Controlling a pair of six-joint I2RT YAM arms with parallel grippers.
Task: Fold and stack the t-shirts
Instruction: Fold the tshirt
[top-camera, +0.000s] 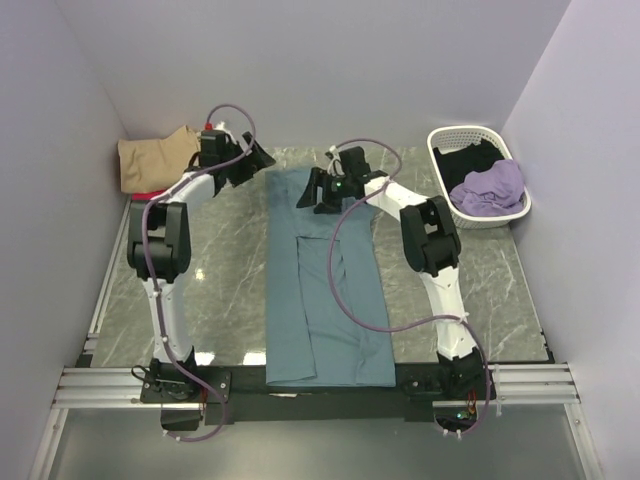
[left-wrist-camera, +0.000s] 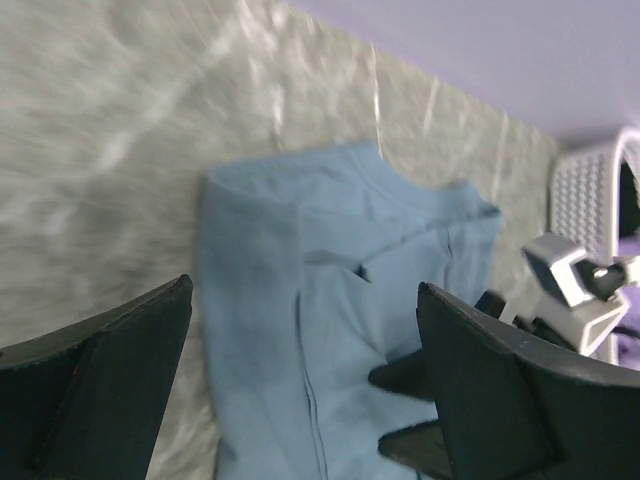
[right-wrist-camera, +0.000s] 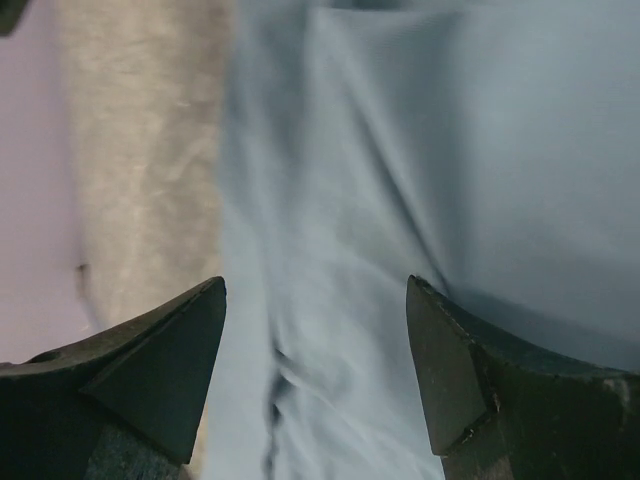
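The teal-blue t-shirt (top-camera: 325, 290) lies folded lengthwise into a long strip down the middle of the table, neck end at the far side. My left gripper (top-camera: 260, 160) is open and empty, just off the shirt's far left corner. My right gripper (top-camera: 306, 193) is open and empty, low over the far end of the shirt. The left wrist view shows the shirt's far end (left-wrist-camera: 340, 300) between open jaws (left-wrist-camera: 305, 290). The right wrist view shows wrinkled blue cloth (right-wrist-camera: 400, 150) under open jaws (right-wrist-camera: 315, 300).
A tan shirt (top-camera: 155, 158) lies on something red (top-camera: 150, 190) in the far left corner. A white lattice basket (top-camera: 440, 160) at the far right holds lilac (top-camera: 490, 185) and black (top-camera: 475, 160) shirts. The basket (left-wrist-camera: 585, 190) also shows in the left wrist view.
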